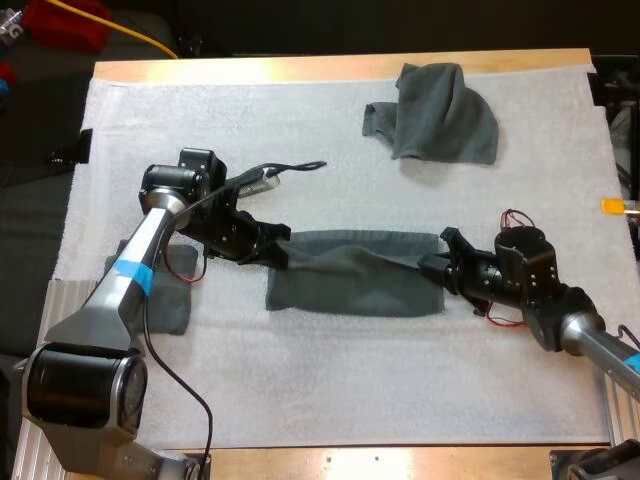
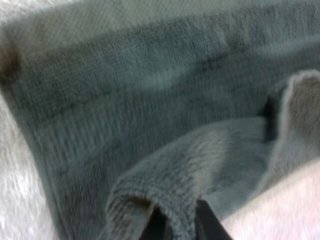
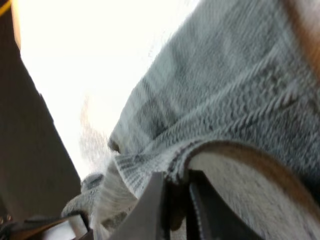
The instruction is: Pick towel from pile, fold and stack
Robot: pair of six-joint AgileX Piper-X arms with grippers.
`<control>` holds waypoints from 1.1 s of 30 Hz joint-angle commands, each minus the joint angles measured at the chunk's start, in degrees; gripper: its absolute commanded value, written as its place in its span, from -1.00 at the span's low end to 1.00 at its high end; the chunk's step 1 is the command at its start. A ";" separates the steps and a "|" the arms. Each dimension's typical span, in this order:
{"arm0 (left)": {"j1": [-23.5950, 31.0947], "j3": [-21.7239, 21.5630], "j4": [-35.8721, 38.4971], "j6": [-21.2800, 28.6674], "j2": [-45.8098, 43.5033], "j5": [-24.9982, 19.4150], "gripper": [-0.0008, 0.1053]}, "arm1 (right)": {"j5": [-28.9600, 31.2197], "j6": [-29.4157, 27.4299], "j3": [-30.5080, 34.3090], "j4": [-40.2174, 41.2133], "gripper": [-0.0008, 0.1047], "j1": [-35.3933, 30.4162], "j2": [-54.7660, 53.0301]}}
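The left gripper (image 1: pixel 278 250) is pinched tight on the left end of the grey-green towel (image 1: pixel 352 278), with a roll of hem squeezed between its black fingers (image 2: pixel 156 227). The right gripper (image 1: pixel 434 262) is clamped on the opposite end in the same way. The cloth stretches between the two pincers, resting on the white mat (image 1: pixel 330 390). A crumpled towel (image 1: pixel 440 112) lies well beyond the right gripper, toward the table's far edge. A folded towel (image 1: pixel 165 302) sits behind the left gripper, partly under its arm.

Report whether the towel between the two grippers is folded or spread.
Half folded: towel doubled over, left gripper and right gripper pinching its ends.
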 commanded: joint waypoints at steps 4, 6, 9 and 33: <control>-0.06 -0.42 -1.51 -1.47 0.74 0.33 -0.98 | 3.84 0.68 -0.45 -0.56 -0.97 -0.51 -0.13; -0.06 -0.42 -1.50 -1.64 1.47 -0.62 -0.98 | 4.87 0.77 -0.45 -0.93 -0.97 -0.51 -0.13; -0.06 -0.42 -2.20 -1.61 2.15 -2.66 -0.98 | 5.84 0.77 -0.45 -1.09 -0.97 -0.51 -0.13; -0.06 -0.49 -5.46 0.66 2.31 -0.88 0.31 | 6.34 -6.65 -0.45 -15.41 0.18 -0.51 -0.13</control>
